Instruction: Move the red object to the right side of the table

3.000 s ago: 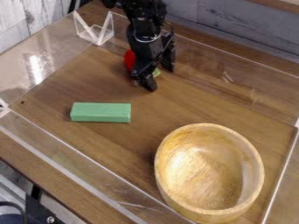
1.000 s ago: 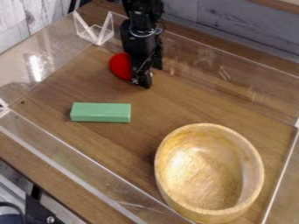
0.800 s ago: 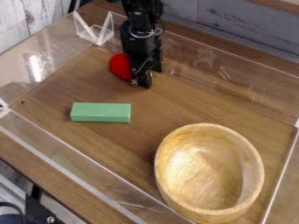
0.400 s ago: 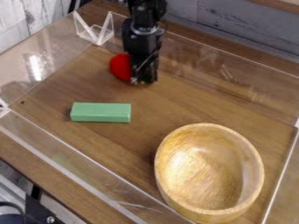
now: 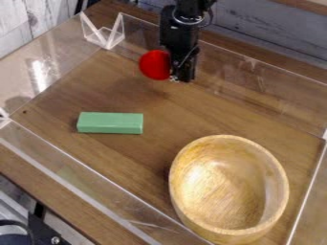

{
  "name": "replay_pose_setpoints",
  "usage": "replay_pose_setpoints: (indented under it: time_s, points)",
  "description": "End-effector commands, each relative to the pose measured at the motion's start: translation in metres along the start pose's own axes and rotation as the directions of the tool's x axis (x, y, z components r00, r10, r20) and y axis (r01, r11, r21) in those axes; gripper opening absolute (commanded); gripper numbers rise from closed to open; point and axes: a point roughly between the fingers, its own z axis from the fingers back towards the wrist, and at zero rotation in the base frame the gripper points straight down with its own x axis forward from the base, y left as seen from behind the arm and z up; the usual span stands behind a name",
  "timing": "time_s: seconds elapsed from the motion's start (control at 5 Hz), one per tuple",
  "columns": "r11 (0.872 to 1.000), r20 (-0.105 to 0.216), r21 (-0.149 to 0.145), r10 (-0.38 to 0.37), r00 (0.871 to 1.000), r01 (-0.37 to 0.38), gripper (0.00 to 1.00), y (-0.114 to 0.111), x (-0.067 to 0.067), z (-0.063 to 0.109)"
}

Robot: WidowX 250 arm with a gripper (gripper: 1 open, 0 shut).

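Observation:
The red object (image 5: pixel 153 63) is a small round red toy fruit, held off the table (image 5: pixel 230 105) at the back, left of centre. My gripper (image 5: pixel 174 73) points nearly straight down with its black fingers shut on the red object, which shows to the left of the fingers. The fruit's leafy tip is hidden from this view.
A flat green rectangular block (image 5: pixel 110 122) lies on the wood at the left. A large round wooden bowl (image 5: pixel 230 184) fills the front right corner. Low clear acrylic walls (image 5: pixel 76 177) edge the tabletop, and a clear stand (image 5: pixel 102 31) sits at the back left.
The gripper has closed on the red object, lifted it off the table and carried it a little to the right and up in the picture.

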Motion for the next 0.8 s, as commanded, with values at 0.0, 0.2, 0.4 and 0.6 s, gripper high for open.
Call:
replay_pose_setpoints:
  time_s: [0.0,0.2,0.4,0.6]
  points:
    - [0.995,0.0,-0.078,0.064,0.998,-0.064,0.0,-0.01,-0.017,0.039]
    - [0.989,0.013,-0.073,0.128,0.992,-0.126,0.0,-0.004,-0.029,0.049]
    - [0.993,0.01,-0.072,0.098,0.995,-0.097,0.0,-0.007,-0.031,0.06]
    - [0.995,0.004,-0.076,0.063,0.998,-0.063,0.0,-0.01,-0.034,0.073]
